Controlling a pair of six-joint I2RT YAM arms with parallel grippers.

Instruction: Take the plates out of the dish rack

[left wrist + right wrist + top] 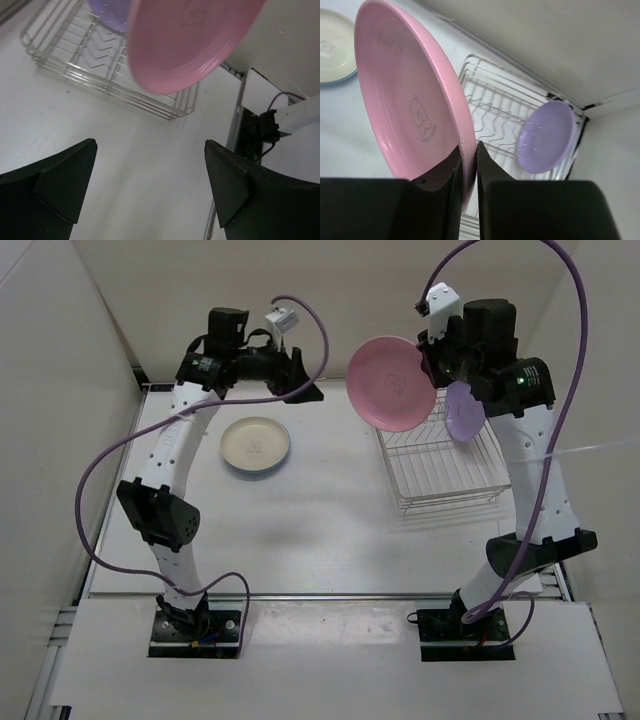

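Observation:
My right gripper (436, 362) (469, 150) is shut on the rim of the pink plate (390, 383) (405, 100) and holds it on edge in the air, left of and above the dish rack (445, 475) (495, 100). The purple plate (463, 410) (545, 137) stands upright at the rack's far end. The cream-white plate (255, 440) lies on the table at the left, with a light blue rim (255, 470) showing beneath it. My left gripper (305, 382) (150, 145) is open and empty, in the air near the back wall, facing the pink plate (190, 40) and the rack (100, 75).
White walls enclose the table at the left, back and right. Purple cables loop from both arms. The right arm's base (260, 132) stands at the near edge, below the rack.

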